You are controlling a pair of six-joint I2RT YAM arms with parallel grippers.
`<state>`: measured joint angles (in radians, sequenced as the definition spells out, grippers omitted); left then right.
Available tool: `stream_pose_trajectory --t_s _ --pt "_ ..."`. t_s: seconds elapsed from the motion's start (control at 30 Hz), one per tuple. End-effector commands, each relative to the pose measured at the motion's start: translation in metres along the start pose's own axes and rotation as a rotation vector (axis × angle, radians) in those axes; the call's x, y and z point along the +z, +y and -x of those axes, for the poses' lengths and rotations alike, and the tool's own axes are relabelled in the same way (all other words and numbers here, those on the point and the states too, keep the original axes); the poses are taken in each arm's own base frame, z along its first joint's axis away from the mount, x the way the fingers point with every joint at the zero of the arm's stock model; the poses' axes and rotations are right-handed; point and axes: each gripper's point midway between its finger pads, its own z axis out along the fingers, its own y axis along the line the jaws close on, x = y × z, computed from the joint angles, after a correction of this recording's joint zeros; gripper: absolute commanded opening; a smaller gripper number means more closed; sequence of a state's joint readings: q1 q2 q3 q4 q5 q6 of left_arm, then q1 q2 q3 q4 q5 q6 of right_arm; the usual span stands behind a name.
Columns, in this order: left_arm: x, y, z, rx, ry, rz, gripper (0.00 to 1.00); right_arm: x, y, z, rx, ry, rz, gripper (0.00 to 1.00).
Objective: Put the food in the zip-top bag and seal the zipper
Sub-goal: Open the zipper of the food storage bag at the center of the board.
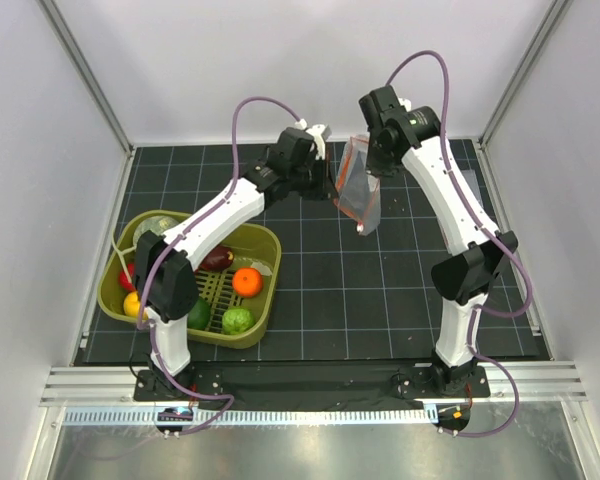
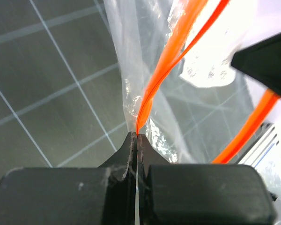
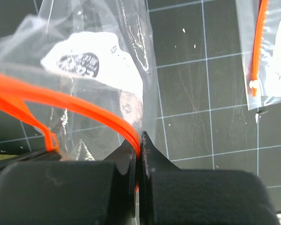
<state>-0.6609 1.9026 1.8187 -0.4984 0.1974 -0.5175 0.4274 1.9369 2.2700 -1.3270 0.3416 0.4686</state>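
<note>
A matte black table mat [image 1: 380,290] ruled with thin pale grid lines is boxed in by plain white wall panels [image 1: 300,60] set in silver aluminium frame posts [image 1: 85,75], with a ribbed aluminium rail [image 1: 90,385] and a brushed metal sheet [image 1: 310,450] along the near edge, evenly lit

**A:** Two arms on show: left arm [image 1: 220,213] and right arm [image 1: 445,195], both with white shells and black joint housings.

**B:** Look at the cables [image 1: 265,98]! Mauve loops arch off each wrist, and more curl round the black bases [image 1: 170,385] at six o'clock.

**A:** Up close, the left claw [image 2: 136,135] is matte black, scuffed pale along its inner edges.

**B:** Same on the right claw [image 3: 139,139], with blocky black fingers tapering to a point.
</note>
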Motion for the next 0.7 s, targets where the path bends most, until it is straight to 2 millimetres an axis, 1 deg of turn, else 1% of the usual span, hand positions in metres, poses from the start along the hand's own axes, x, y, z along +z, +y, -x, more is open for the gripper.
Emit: stream_pose_trajectory --t_s 0.0,0.03,0.07,0.1,0.13,0.17,0.23,0.27,0.3,0.33,0.4,0.43,0.47,0.53,0.6,0.67 --pt "-0.005 -0.005 -0.012 -0.043 0.02 -0.032 0.0 0.021 -0.008 -0.036 -0.088 0.144 -0.063 0.01" --pt "-0.006 0.004 -0.017 -0.047 0.022 0.0 0.0 0.024 -0.008 -0.04 -0.102 0.156 -0.071 0.01" --pt "-0.008 0.013 -0.018 -0.058 0.023 0.021 0.0 0.026 -0.009 -0.039 -0.121 0.138 -0.084 0.01" --pt "-0.009 0.02 -0.02 -0.068 0.026 0.044 0.0 0.029 -0.011 -0.042 -0.132 0.137 -0.097 0.01" --pt "-0.013 0.029 -0.02 -0.089 0.017 0.081 0.0 0.03 -0.011 -0.041 -0.134 0.126 -0.103 0.01" --pt "-0.016 0.042 -0.02 -0.113 0.016 0.112 0.0 0.029 -0.016 -0.039 -0.139 0.112 -0.122 0.01" --pt "-0.021 0.056 -0.024 -0.156 0.016 0.148 0.0 0.032 -0.02 -0.041 -0.151 0.112 -0.143 0.01" --pt "-0.023 0.065 -0.022 -0.169 0.01 0.164 0.0 0.036 -0.02 -0.043 -0.157 0.119 -0.151 0.01" --pt "-0.025 0.068 -0.022 -0.171 0.009 0.167 0.0 0.039 -0.02 -0.047 -0.162 0.132 -0.154 0.01" --pt "-0.025 0.07 -0.024 -0.161 0.012 0.173 0.0 0.042 -0.018 -0.047 -0.158 0.127 -0.145 0.02" --pt "-0.028 0.075 -0.026 -0.133 0.015 0.198 0.0 0.044 -0.018 -0.048 -0.156 0.12 -0.141 0.09" --pt "-0.029 0.079 -0.027 -0.131 0.018 0.216 0.0 0.044 -0.018 -0.044 -0.149 0.1 -0.144 0.12" --pt "-0.033 0.085 -0.028 -0.124 0.016 0.25 0.0 0.043 -0.02 -0.041 -0.153 0.085 -0.15 0.18" --pt "-0.036 0.09 -0.031 -0.114 0.026 0.275 0.0 0.039 -0.031 -0.032 -0.174 0.039 -0.204 0.24" --pt "-0.037 0.092 -0.033 -0.101 0.033 0.28 0.0 0.037 -0.036 -0.025 -0.194 0.016 -0.235 0.27" --pt "-0.035 0.092 -0.036 -0.091 0.047 0.269 0.0 0.037 -0.036 -0.025 -0.203 0.018 -0.234 0.27"
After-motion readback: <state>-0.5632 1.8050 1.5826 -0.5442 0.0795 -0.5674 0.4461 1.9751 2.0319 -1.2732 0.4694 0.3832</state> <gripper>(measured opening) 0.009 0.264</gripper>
